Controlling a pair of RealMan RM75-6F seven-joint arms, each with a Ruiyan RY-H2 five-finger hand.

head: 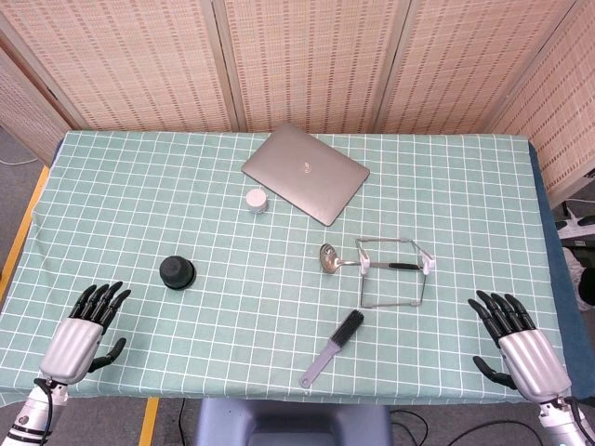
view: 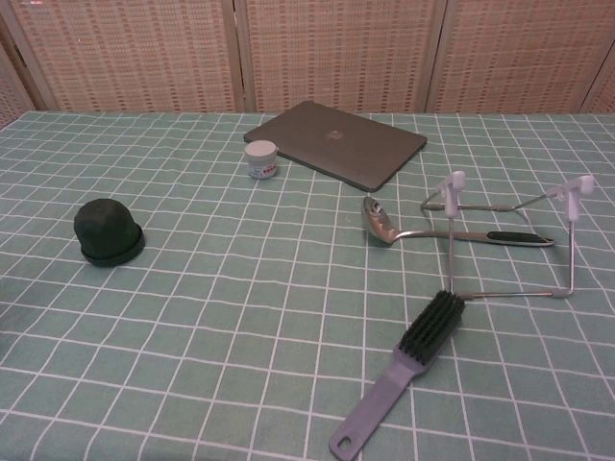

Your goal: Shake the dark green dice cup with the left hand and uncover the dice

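Note:
The dark green dice cup (head: pixel 176 272) stands mouth-down on its base on the green checked tablecloth, left of centre; the chest view shows the cup (view: pixel 108 231) as a dome on a round rim. No dice show. My left hand (head: pixel 85 327) lies near the front left edge, fingers spread and empty, well short of the cup. At the front right edge my right hand (head: pixel 516 345) is likewise spread and empty. Neither hand shows in the chest view.
A closed grey laptop (head: pixel 305 173) lies at the back centre with a small white jar (head: pixel 256 201) beside it. A metal spoon (head: pixel 339 261) rests by a wire rack (head: pixel 395 271). A grey brush (head: pixel 333 348) lies near the front edge.

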